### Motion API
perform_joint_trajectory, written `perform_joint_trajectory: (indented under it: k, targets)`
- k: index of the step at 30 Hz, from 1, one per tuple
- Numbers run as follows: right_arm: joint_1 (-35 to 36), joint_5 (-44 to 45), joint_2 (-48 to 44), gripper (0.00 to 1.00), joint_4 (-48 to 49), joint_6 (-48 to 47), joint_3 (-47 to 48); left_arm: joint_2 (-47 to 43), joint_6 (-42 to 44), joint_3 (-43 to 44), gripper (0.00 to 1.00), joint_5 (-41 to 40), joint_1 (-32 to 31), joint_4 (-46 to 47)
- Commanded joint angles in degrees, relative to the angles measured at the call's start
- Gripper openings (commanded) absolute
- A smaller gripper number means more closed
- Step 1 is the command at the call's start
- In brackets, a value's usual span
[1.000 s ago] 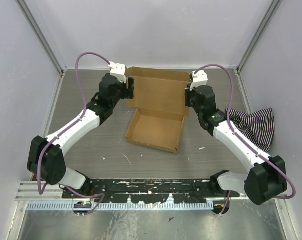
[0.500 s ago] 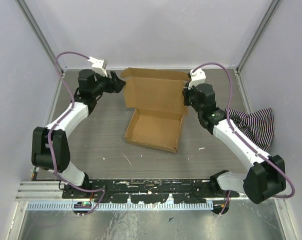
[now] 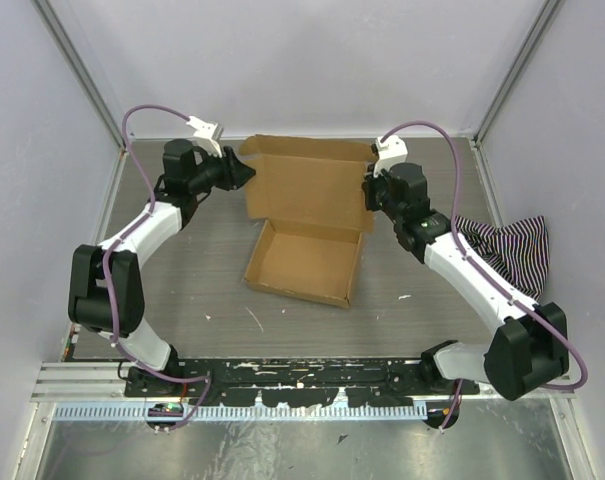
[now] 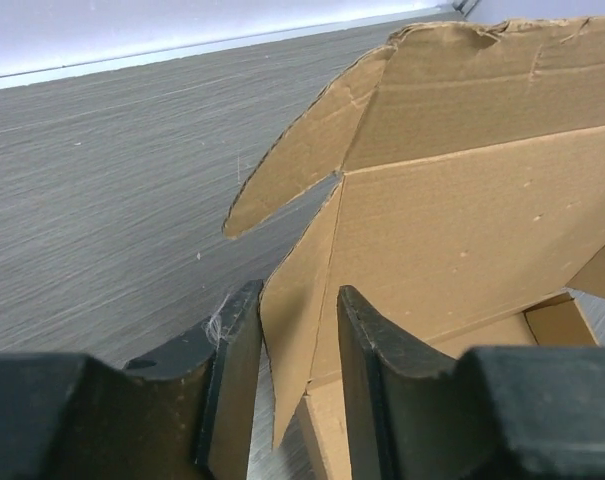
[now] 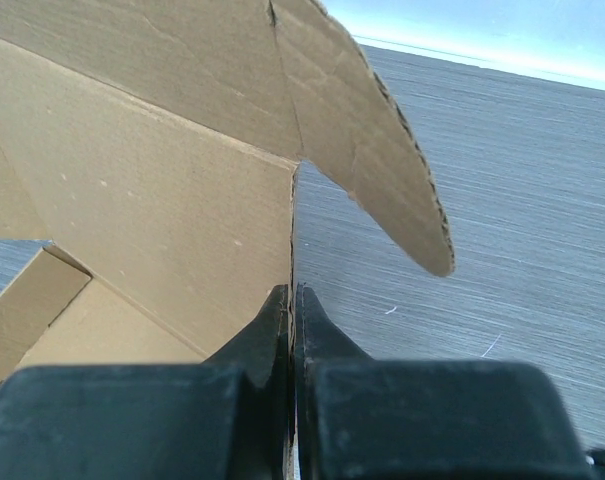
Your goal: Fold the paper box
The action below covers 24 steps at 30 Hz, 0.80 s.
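Left hand [image 4: 297, 300] spread astride paper box [image 4: 452, 220] flap, right hand [image 5: 293, 300] clamping its edge, seen from wrists

From the box [image 3: 307, 262], the table [image 3: 197, 290] lies bare at 6 and 9 o'clock, wide enough for a claw to sweep through. At 12 its raised lid [image 3: 312, 185] stands like a wall, with a wide stretch of table behind it before the back panel [image 3: 302, 70]. The left claw [image 3: 244, 176] crowds 11, the right claw [image 3: 368, 190] 1, and a striped cloth [image 3: 507, 250] lies crumpled at 3, well apart.
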Motion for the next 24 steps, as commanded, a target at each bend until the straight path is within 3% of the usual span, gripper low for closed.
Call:
perform_joint_trajectory:
  k: [1, 10, 13, 15, 24]
  targets:
    - [-0.2, -0.9, 1.0, 0.01, 0.0, -0.5, 4.5, -2.1, 0.3, 2.0, 0.40, 0.0, -1.0, 1.2]
    - [-0.1, -1.6, 5.7, 0.01, -9.1, 0.9, 11.6, -3.5, 10.2, 7.2, 0.33, -9.5, -8.0, -13.8]
    - [-0.1, -1.7, 8.0, 0.02, -13.1, 1.1, 14.6, -1.9, 11.2, 10.9, 0.10, -12.0, -8.8, -18.9]
    - [-0.1, -1.4, 9.4, 0.03, -15.5, 1.2, 16.9, -1.1, 11.3, 12.4, 0.01, -15.1, -9.0, -21.9]
    - [-0.2, -1.5, 12.7, 0.07, -19.7, 1.7, 20.3, 0.0, 10.6, 13.5, 0.00, -22.4, -9.6, -24.9]
